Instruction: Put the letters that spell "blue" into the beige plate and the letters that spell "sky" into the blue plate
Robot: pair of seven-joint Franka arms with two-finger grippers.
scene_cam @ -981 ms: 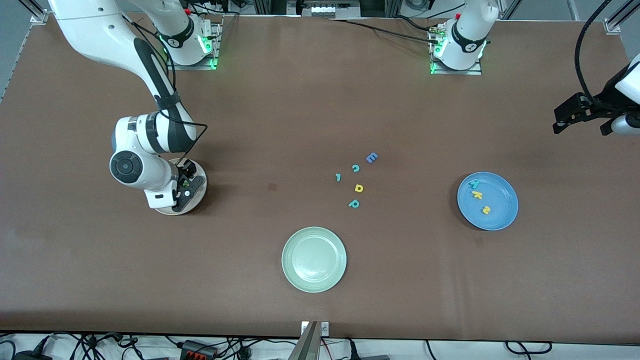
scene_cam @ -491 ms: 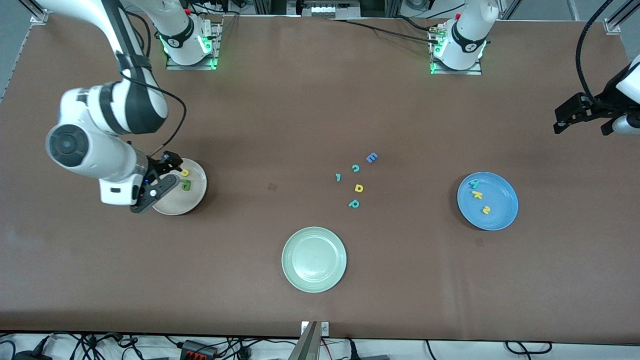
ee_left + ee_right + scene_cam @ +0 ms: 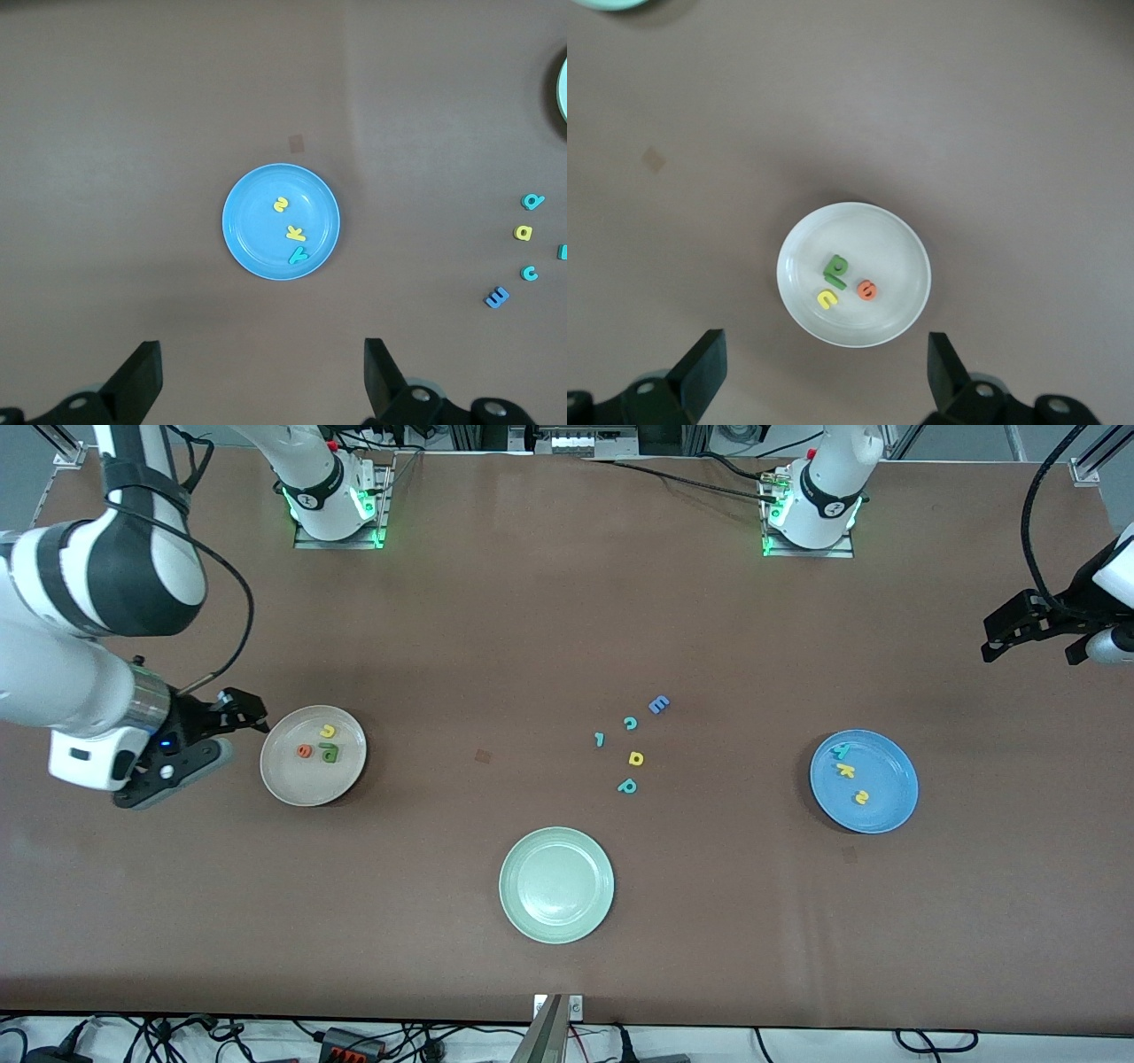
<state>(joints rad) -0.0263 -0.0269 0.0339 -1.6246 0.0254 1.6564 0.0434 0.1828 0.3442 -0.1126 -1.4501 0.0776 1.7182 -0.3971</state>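
The beige plate [image 3: 301, 784] [image 3: 895, 257] holds a yellow u [image 3: 328, 731] [image 3: 827, 299], an orange e [image 3: 305, 751] [image 3: 868, 289] and a dark green b [image 3: 330, 754] [image 3: 836, 267] with a lighter green bar against it. My right gripper [image 3: 237, 733] [image 3: 824, 372] is open and empty, up in the air just off the plate's rim on the side toward the right arm's end of the table. The blue plate [image 3: 890, 779] [image 3: 252, 230] holds a teal y [image 3: 840, 751], a yellow k [image 3: 846, 770] and a yellow s [image 3: 860, 797]. My left gripper [image 3: 1032, 646] [image 3: 261, 376] waits open, high over the left arm's end.
A pale green plate [image 3: 556, 885] sits near the front camera at mid-table. Loose letters lie between the plates: a blue block E [image 3: 658, 705], a teal c [image 3: 630, 724], a small teal piece [image 3: 600, 739], a yellow looped letter [image 3: 635, 758] and a teal looped letter [image 3: 627, 786].
My right gripper opened over the beige plate and left the orange e there. It then rose and drew back toward the right arm's end of the table. The left arm stayed still.
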